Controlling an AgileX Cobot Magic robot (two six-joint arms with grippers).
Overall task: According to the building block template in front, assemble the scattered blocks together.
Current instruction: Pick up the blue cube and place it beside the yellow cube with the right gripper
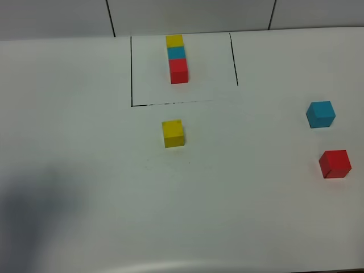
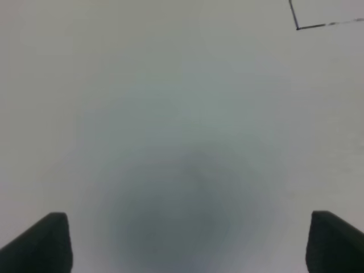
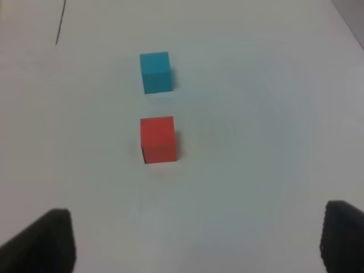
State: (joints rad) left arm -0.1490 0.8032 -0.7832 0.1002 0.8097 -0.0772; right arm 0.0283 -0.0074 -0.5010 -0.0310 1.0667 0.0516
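The red block (image 3: 158,139) and cyan block (image 3: 156,71) lay near the table's (image 1: 68,114) right edge, straight ahead of the right jaws, wide and empty; the left jaws, also wide, faced no block.

The building block template (image 1: 177,58) stands at the far middle of the counter (image 1: 85,142), its three joined cubes in a row running front to back, inside a drawn outline (image 1: 132,68). Just in front of the outline, outside it, sits one loose cube (image 1: 173,133). Well off to the right lie two more, apart: the farther cube (image 1: 321,114) and, before it and slightly right, the nearer cube (image 1: 335,164).
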